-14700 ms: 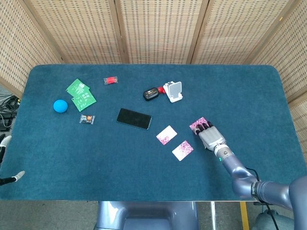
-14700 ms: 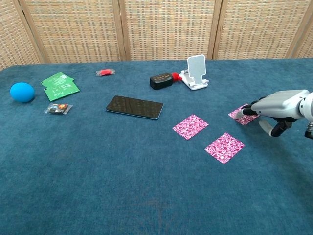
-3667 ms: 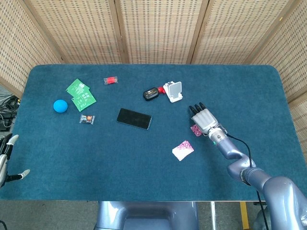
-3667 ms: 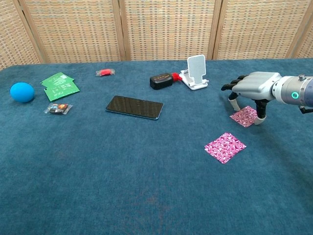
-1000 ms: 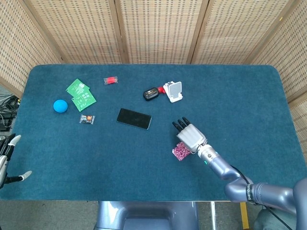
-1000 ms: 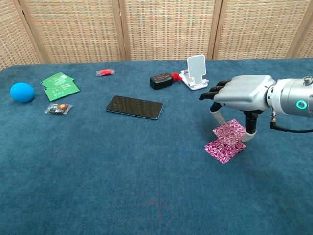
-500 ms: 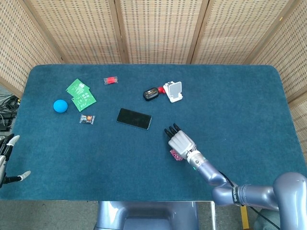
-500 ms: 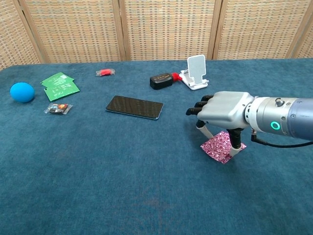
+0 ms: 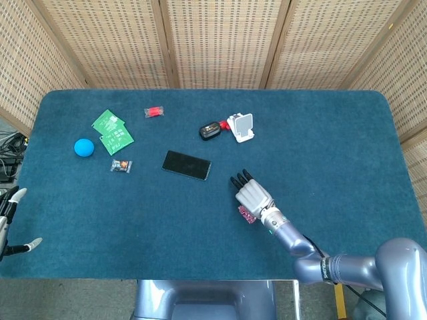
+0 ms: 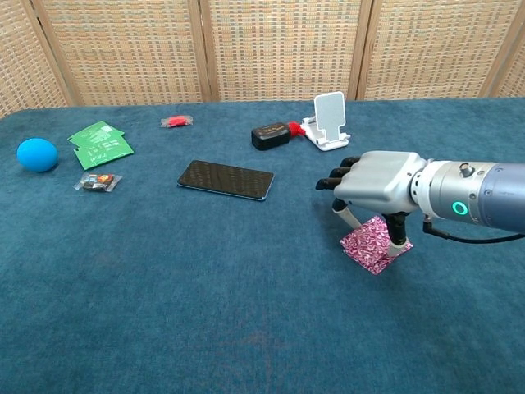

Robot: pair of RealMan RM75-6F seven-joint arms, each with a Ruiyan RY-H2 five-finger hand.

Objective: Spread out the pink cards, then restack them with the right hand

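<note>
The pink patterned cards (image 10: 371,249) lie gathered in one pile on the blue table, right of centre; from the head camera only an edge of the pile (image 9: 244,214) peeks out. My right hand (image 10: 379,185) hovers palm down over the pile, its thumb and a fingertip (image 10: 398,240) reaching down and pinching the cards at opposite edges. In the head view the right hand (image 9: 252,195) covers most of the pile. My left hand (image 9: 9,225) shows only at the far left edge, fingers apart and holding nothing.
A black phone (image 10: 225,179) lies left of the hand. Behind it stand a white phone stand (image 10: 330,119) and a black case (image 10: 269,136). Green cards (image 10: 100,144), a blue ball (image 10: 37,153), a candy (image 10: 97,182) and a red wrapper (image 10: 176,121) sit far left.
My right hand carried a pink card leftward onto the last loose card, so three separate cards became one pile. In the last half second the hand shifted only slightly right.
</note>
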